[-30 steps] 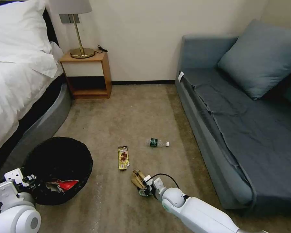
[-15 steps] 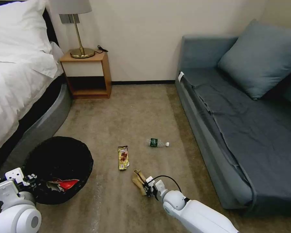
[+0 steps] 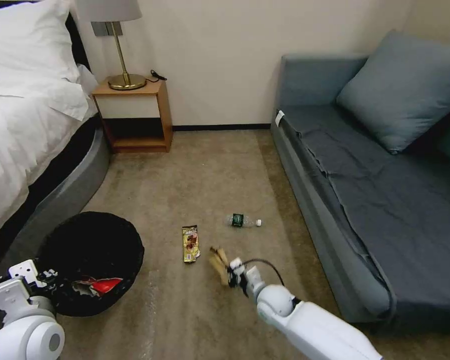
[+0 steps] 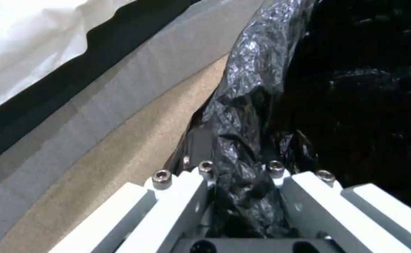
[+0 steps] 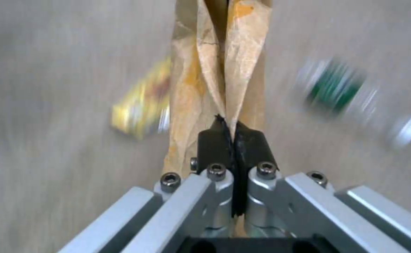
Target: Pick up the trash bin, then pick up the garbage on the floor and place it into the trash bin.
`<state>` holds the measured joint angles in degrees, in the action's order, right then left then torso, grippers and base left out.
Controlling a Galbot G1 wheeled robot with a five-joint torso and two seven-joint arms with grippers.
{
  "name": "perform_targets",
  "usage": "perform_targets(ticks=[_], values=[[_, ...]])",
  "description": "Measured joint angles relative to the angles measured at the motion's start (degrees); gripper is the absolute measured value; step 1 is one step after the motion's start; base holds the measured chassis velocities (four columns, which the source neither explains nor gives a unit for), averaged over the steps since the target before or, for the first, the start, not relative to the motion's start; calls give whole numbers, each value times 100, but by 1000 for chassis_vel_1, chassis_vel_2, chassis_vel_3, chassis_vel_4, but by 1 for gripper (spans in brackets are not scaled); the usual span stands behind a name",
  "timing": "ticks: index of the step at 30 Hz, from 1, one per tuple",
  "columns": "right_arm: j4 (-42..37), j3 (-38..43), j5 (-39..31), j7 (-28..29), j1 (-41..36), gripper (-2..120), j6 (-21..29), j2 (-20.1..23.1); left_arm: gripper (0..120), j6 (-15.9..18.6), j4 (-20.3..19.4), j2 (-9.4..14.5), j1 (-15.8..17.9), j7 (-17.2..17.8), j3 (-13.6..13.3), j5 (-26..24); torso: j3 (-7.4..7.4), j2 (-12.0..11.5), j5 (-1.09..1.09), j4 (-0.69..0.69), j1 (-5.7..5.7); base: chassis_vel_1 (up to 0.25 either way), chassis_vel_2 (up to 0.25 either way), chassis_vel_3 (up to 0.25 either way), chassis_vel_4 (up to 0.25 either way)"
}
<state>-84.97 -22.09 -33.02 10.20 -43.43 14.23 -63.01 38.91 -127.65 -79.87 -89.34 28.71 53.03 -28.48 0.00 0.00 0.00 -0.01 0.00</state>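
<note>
The round black trash bin [image 3: 87, 250] hangs at lower left, a red snack packet [image 3: 99, 285] inside it. My left gripper [image 3: 40, 280] is shut on the bin's bag-lined rim [image 4: 243, 154]. My right gripper [image 3: 231, 272] is shut on a crumpled tan paper [image 3: 217, 261], lifted a little off the carpet; the pads pinch its folded edge [image 5: 219, 91]. A brown-yellow wrapper [image 3: 190, 243] and a small clear bottle with a green label [image 3: 243, 220] lie on the floor [image 3: 195, 185], blurred beyond the paper as wrapper [image 5: 140, 102] and bottle [image 5: 341, 91].
A grey-blue sofa [image 3: 385, 200] runs along the right. A white-sheeted bed [image 3: 25, 130] lines the left, its base [image 4: 98, 105] close beside the bin. A wooden nightstand [image 3: 134, 115] with a brass lamp [image 3: 117, 45] stands against the back wall.
My right gripper has risen and moved forward with the tan paper in it. The left arm and the bin have stayed put.
</note>
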Motion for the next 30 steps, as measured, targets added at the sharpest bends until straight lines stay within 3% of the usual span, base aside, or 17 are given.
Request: perform_targets(ticks=[6,9,15,20,30], values=[[-1325,198,-729,96,451,0,254,226,3,0,34,3,26,2,-51,19,0,1,-1,1,0,0,0,0,0],[-2135,133,-1478,237,707,0,402,194,3,3,41,-6,40,7,-88,37,-1,1,-1,1,0,0,0,0,0],[-2683,-454,-2284,463,1011,0,331,-45,3,25,23,-7,71,8,-123,39,0,1,-1,1,0,0,0,0,0],[-2736,-1190,-2668,593,1248,0,235,-390,3,43,-4,0,81,18,-154,48,0,1,-2,1,0,0,0,0,0],[-2128,-2120,-2581,890,1523,0,104,-952,3,46,-61,-64,53,16,-235,113,0,1,-1,2,-1,0,0,0,0]])
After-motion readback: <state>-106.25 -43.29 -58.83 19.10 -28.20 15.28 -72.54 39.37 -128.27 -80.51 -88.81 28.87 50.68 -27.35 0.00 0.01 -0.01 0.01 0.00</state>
